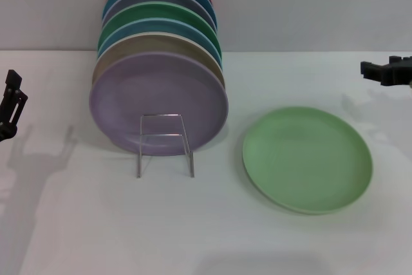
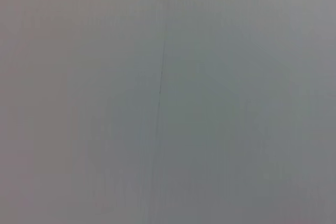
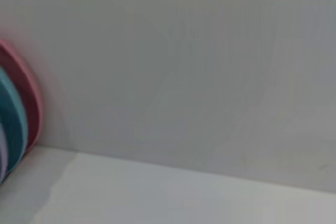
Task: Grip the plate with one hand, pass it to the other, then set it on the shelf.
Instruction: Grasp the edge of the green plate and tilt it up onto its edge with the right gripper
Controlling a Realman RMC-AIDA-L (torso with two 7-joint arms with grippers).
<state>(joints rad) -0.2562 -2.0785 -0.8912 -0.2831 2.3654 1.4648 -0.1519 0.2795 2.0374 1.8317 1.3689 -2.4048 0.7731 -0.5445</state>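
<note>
The light mint-green plate (image 1: 308, 158) lies flat on the white table at the right of centre. The chrome wire rack (image 1: 164, 143) stands left of it and holds several upright plates, with a lilac plate (image 1: 158, 102) at the front. My left gripper (image 1: 11, 104) is at the far left edge, above the table and far from the plate. My right gripper (image 1: 385, 71) is at the far right edge, behind and to the right of the mint plate, apart from it. Neither holds anything that I can see.
Behind the lilac plate stand tan, blue, dark green (image 1: 161, 16), grey-blue, teal and red plates. In the right wrist view the red plate's rim (image 3: 29, 100) and a teal rim show against the grey wall. The left wrist view shows only grey wall.
</note>
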